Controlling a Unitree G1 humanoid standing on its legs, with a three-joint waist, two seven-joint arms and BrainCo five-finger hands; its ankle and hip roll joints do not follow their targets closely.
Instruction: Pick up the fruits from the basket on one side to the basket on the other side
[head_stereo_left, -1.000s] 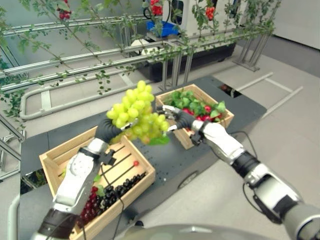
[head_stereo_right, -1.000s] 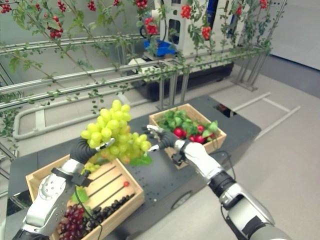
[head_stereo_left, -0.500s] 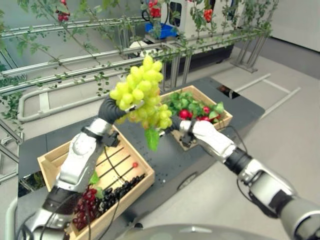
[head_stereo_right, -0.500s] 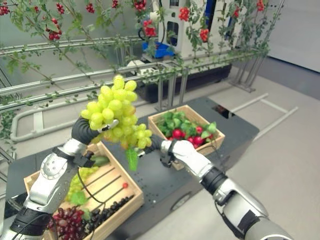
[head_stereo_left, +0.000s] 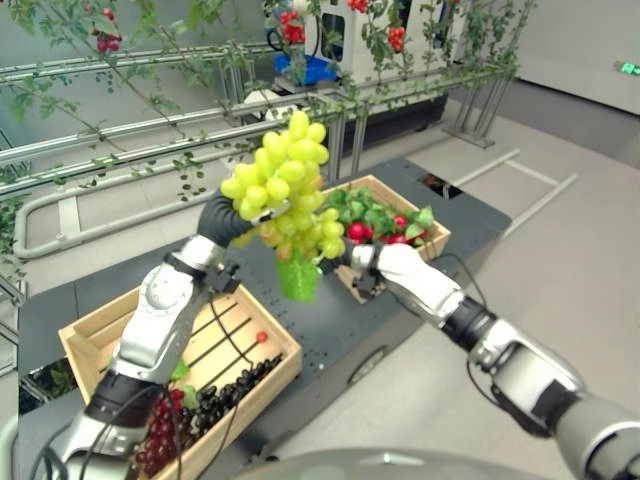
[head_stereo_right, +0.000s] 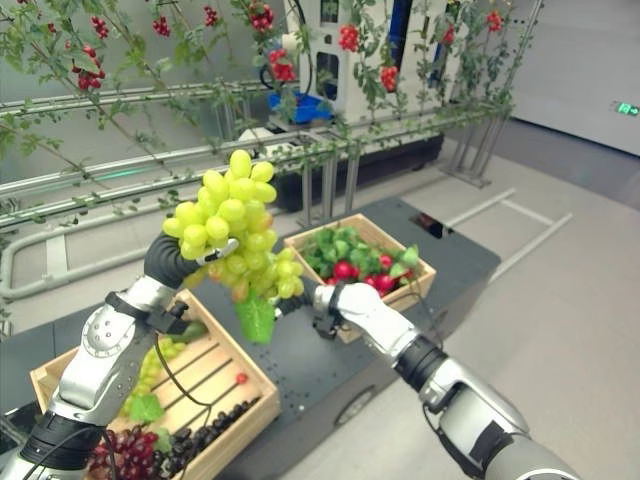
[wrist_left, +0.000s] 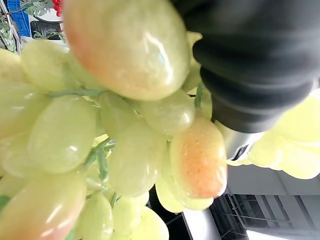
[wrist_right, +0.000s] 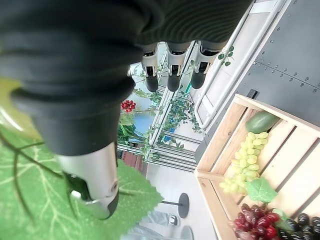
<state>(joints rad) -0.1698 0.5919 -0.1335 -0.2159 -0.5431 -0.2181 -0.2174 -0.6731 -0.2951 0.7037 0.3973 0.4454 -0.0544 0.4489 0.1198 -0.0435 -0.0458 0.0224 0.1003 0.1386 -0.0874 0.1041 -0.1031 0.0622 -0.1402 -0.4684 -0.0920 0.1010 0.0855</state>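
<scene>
Above the dark table, seen through the left eye, the left hand lifts a big bunch of green grapes high between the two crates, its fingers buried in the bunch so I cannot tell how they close; held that high, I reckon, so the hanging leaf clears the crate walls on the way across. The right hand reaches in just under the bunch, likely to steady it or take it over, with the right crate of red fruit and greens right behind it. The left crate sits near the left arm with dark grapes heaped in its near corner. From the right eye the same picture holds: the bunch hangs over the bare table between the crates, well clear of both, and the right hand's fingers are just to the right of the leaf. Up close in the left wrist view, grapes press right against the dark cover and only one finger's metal tip can be made out, though the bunch plainly hangs from that hand. The right wrist view settles the other hand: its fingers stretch out straight and apart, the thumb lying against the leaf without pinching it, so it grips nothing yet; beyond it the left crate shows a smaller green bunch waiting its turn.
</scene>
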